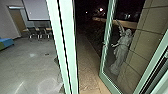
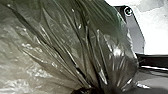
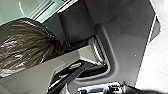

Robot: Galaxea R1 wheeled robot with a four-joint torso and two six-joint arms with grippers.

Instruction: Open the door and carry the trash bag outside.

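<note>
here the door point(image 1: 104, 55) stands open, the bag point(image 2: 62, 45) bunches into folds, and i cannot tell either claw's state.

pale green uprights point(image 1: 71, 45) are running down between a lit room and the dark outdoors. a glass door point(image 1: 102, 61) with a pale green frame is standing open on the right, and behind its pane a pale winged statue point(image 1: 121, 51) is standing upright near a wall of large blocks point(image 1: 147, 30). a paved path point(image 1: 86, 62) is stretching away between the uprights and the door, and a light point(image 1: 101, 9) is glowing far off in the dark. indoors, dark chairs point(image 1: 40, 32) are standing by a table point(image 1: 26, 29) under a pale screen point(image 1: 38, 10), a brown door point(image 1: 18, 21) is showing beyond, and a blue and green block point(image 1: 6, 43) is resting on the grey floor point(image 1: 30, 65)
</note>
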